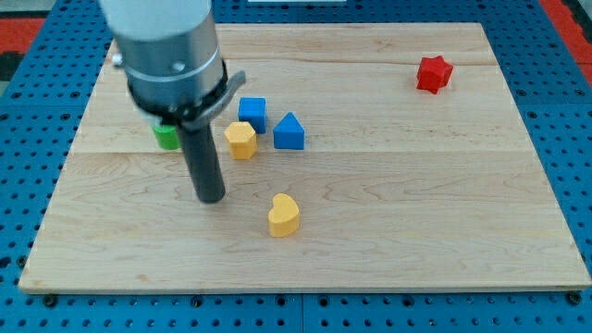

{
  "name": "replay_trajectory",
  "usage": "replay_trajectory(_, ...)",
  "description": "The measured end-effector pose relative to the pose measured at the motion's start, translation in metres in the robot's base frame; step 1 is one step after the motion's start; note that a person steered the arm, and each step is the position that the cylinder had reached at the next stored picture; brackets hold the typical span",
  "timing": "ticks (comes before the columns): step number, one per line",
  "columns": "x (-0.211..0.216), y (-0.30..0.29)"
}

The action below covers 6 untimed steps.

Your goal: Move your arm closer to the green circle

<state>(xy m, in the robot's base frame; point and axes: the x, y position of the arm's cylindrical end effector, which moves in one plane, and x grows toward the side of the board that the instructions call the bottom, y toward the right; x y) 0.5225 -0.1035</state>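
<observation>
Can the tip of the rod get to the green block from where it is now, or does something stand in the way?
Probably yes. My tip sits below and right of the green block, which the arm partly hides. Bare board lies between them; the yellow block stands off to the view's right.

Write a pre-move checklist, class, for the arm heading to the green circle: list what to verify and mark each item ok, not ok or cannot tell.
1. Target in view: the green circle shows only partly, behind the arm's body. Ok.
2. My tip located: it sits toward the view's bottom and right of the green circle. Ok.
3. Tip close to target: a gap remains. Not ok.
4. Path free: no block lies between tip and green circle. Ok.
5. Neighbours clear: the yellow hexagon-like block, blue cube and blue triangle lie to the tip's right; the yellow heart lies lower right. Ok.
6. Green circle's full outline: cannot tell.
</observation>
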Motion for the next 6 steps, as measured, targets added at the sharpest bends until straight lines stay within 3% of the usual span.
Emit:
replay_trajectory(2, -0.043, -0.091)
replay_trajectory(4, -0.071, -0.100)
replay_trajectory(6, -0.071, -0.109)
